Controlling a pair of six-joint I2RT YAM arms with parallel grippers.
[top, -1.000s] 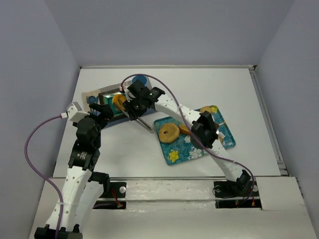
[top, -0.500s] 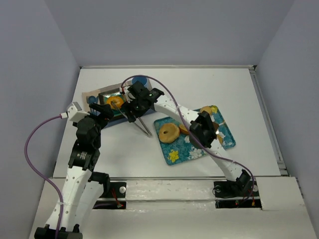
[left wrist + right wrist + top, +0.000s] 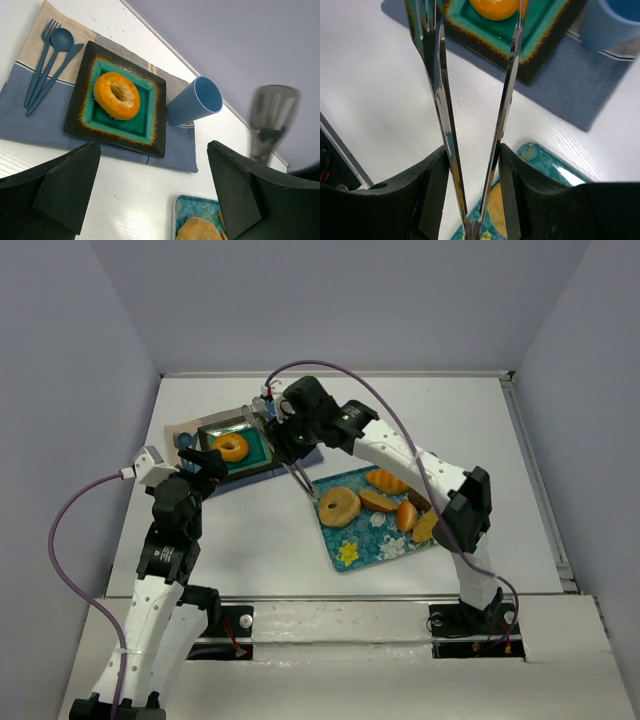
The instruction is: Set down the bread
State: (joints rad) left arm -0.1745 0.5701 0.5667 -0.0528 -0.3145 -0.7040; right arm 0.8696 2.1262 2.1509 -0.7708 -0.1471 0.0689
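The bread (image 3: 231, 447), a glossy orange ring, lies flat on the square green plate (image 3: 258, 445) with a dark rim; it also shows in the left wrist view (image 3: 117, 95) and at the top of the right wrist view (image 3: 495, 7). My right gripper (image 3: 292, 443) (image 3: 473, 155) is shut on metal tongs (image 3: 440, 90). The tongs' arms are spread and empty, with their tips above the plate's right edge. My left gripper (image 3: 205, 466) (image 3: 155, 195) is open and empty, near the plate's left side.
A blue cup (image 3: 197, 101) stands to the right of the plate on a blue and tan placemat (image 3: 30, 115), with blue cutlery (image 3: 50, 60) at its left. A patterned teal tray (image 3: 380, 543) holds a tan bagel (image 3: 339, 506), a croissant roll (image 3: 385, 481) and other pieces.
The tongs have let go of the bread, which now lies flat on the plate. My right arm has risen, tongs open. My left arm has not moved.
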